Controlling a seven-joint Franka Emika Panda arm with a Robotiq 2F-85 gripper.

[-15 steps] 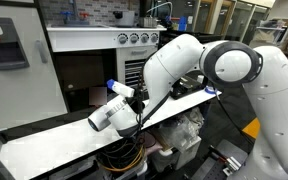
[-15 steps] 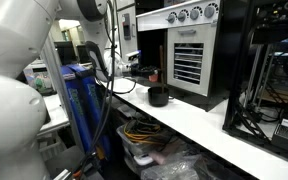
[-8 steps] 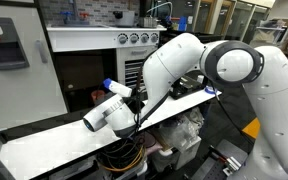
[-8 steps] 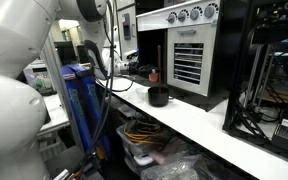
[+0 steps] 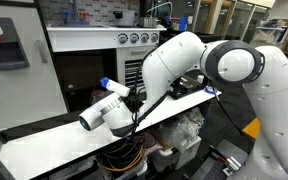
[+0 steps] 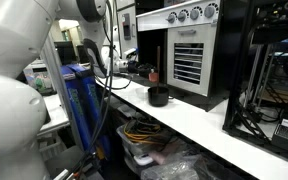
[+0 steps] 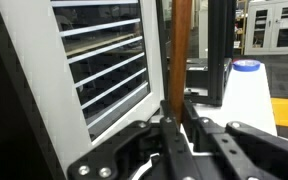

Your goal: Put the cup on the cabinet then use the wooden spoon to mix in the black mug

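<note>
One gripper (image 7: pixel 177 112), narrowly closed on wooden spoon (image 7: pixel 182 45) handle, upright, likely so bowl dips into black mug (image 6: pixel 158 96) on worktop (image 6: pixel 214 125). Bowl end unseen. Beyond mug, cup (image 6: pixel 153 75) apparently on cabinet (image 5: pixel 84 41) ledge, clear of stirring.

— Where do the outside cameras stand?
— In an exterior view the camera faces the long front edge of the counter (image 5: pixel 44 145) from slightly above; the arm (image 5: pixel 234 65) looms close at the right; the knobbed oven (image 5: pixel 134 40) sits behind.
— And elsewhere?
— In an exterior view the camera sits low at an end of the counter (image 6: pixel 214 125), tight behind a white arm link (image 6: pixel 14 110), looking along its length.
— What do they share?
— Counter, arm and oven (image 6: pixel 184 40).
— The wrist view?
— Very near the oven's slatted vent (image 7: pixel 104 70); the gripper (image 7: pixel 179 105) enters from the bottom edge; the wooden spoon (image 7: pixel 182 40) stands mid-frame; that vent shows in an exterior view (image 6: pixel 187 65) too.
</note>
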